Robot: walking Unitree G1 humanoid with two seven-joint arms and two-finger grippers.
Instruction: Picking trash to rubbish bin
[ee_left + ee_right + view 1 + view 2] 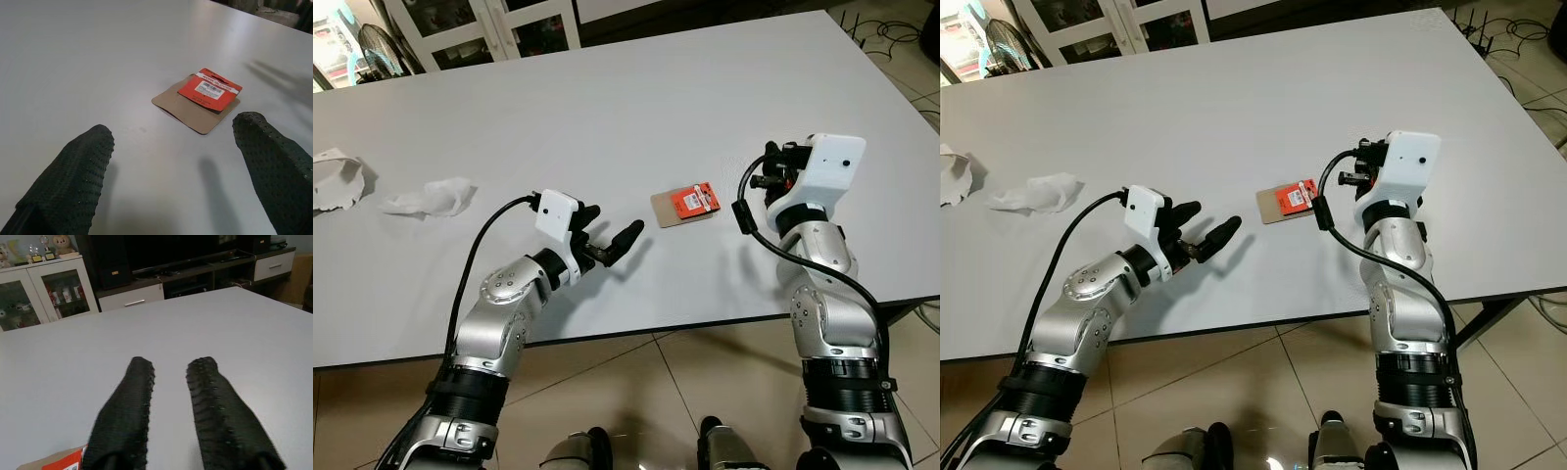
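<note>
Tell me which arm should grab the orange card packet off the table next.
Left, probably. The left claw is open and aimed at the orange card packet, which lies flat between its fingers' line of sight. The right claw points past it, across the table.

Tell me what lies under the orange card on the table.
The orange card lies on a brown cardboard backing, which rests flat on the white table. Whatever is beneath the backing is covered.

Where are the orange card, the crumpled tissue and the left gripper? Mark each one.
orange card (209,89), left wrist view, on its orange label.
crumpled tissue (431,198), left eye view, its middle.
left gripper (612,239), left eye view, between its open fingertips.
</note>
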